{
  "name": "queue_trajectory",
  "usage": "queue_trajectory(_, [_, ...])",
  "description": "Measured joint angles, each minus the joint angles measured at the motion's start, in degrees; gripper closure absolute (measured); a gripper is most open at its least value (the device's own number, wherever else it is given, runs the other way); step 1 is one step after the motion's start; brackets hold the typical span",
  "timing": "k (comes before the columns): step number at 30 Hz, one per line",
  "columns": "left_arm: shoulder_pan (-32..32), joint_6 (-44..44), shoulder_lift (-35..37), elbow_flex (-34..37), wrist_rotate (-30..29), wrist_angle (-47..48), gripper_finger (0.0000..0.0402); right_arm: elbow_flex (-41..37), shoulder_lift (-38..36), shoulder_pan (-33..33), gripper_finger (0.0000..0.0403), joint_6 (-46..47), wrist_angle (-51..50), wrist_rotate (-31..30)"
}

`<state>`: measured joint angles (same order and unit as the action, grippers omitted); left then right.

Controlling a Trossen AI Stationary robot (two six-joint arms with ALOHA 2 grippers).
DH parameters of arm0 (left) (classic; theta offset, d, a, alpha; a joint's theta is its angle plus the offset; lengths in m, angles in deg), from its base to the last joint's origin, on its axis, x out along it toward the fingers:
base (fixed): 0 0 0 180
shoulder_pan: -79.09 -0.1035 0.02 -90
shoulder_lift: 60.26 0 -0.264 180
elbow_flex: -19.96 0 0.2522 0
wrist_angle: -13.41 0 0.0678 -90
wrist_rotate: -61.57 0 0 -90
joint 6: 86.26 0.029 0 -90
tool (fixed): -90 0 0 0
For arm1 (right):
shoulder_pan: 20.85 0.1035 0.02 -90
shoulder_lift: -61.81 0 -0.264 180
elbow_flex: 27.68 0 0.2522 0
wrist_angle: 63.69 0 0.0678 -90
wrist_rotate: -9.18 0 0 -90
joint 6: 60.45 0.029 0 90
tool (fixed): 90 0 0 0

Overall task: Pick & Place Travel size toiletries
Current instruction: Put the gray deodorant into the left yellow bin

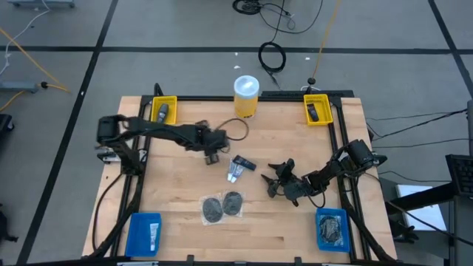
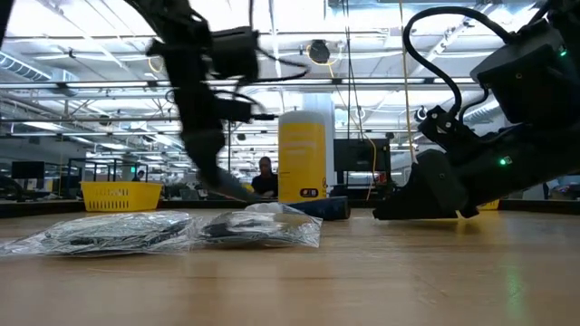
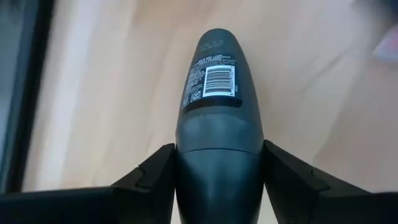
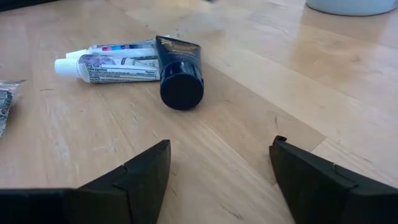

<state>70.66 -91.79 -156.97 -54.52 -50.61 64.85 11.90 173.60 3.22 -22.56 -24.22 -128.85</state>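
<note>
Left gripper (image 1: 213, 153): above the table a little to 11 o'clock of centre, clamped on a dark deodorant stick (image 3: 214, 124); in the left wrist view the two fingers (image 3: 149, 180) press its sides and a barcode label faces up.
Right gripper (image 1: 275, 179): low over the table at about 4 o'clock of centre, fingers spread apart and holding nothing; in the right wrist view they (image 4: 140, 171) frame bare wood, pointing toward the tubes.
Dark tube (image 4: 178, 68): lying on its side near table centre, its round black cap toward the right gripper.
White toothpaste tubes (image 4: 109, 65): two slim tubes lying flat, touching the dark tube on the side away from its cap; in the high view the cluster (image 1: 238, 169) sits between the two grippers.
Mesh discs in clear wrap (image 1: 223, 205): two grey round pieces side by side at 6 o'clock of the tubes, apart from both grippers; nearest the camera in the low view (image 2: 172, 228).
Yellow jar (image 1: 246, 97): upright with white lid, at the table's 12 o'clock edge.
Yellow bins (image 1: 164, 111): one at each far corner, each holding a dark item.
Blue bins (image 1: 144, 233): one at each near corner; the one at 5 o'clock (image 1: 332, 228) holds dark mesh-like items.
Table (image 1: 177, 222): light wood.
</note>
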Motion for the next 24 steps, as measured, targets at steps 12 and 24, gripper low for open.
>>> queue_trajectory(12, [-12.0, -36.2, 24.4, 14.2, -13.3, 23.2, 0.0198, 0.0, 0.0, 0.0, 0.0140, 0.4, -0.1, 0.0])
queue_trajectory(24, [-36.3, -22.7, 26.2, 19.0, -3.5, 7.3, 0.0195, 0.0, 0.0, 0.0, 0.0138, 0.9, 0.1, 0.0])
